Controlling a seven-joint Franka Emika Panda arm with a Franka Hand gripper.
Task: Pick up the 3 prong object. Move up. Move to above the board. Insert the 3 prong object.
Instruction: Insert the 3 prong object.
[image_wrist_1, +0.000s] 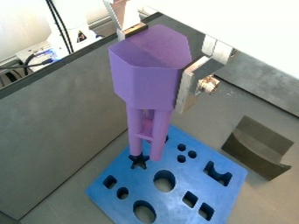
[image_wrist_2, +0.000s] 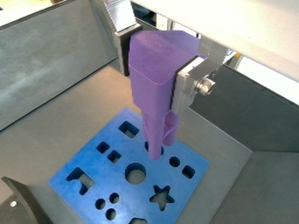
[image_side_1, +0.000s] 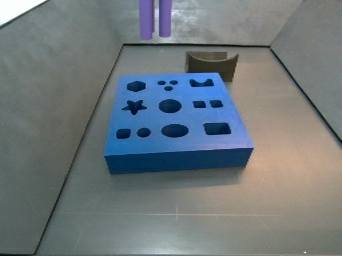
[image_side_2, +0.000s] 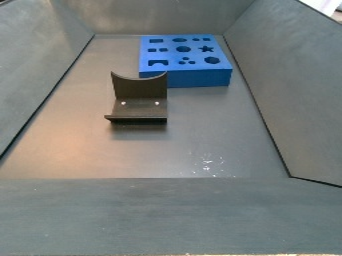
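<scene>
Claw (image_wrist_1: 163, 66) clamped on 3 prong object (image_wrist_1: 149, 83) w/ board (image_wrist_1: 176, 184) below.

Purple 3 prong object (image_wrist_1: 149, 83), blue board (image_side_1: 177, 122)

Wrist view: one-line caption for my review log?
Gripper holds the purple 3 prong object upright, prongs down, above the blue board.

Board (image_side_2: 185, 60) sits flat at far end of the grey floor (image_side_2: 174, 150), star, circle and square cut-outs facing up. Dark brown curved holder (image_side_2: 136, 98) lies nearer than board, apart from it. My gripper: out of frame here.
</scene>
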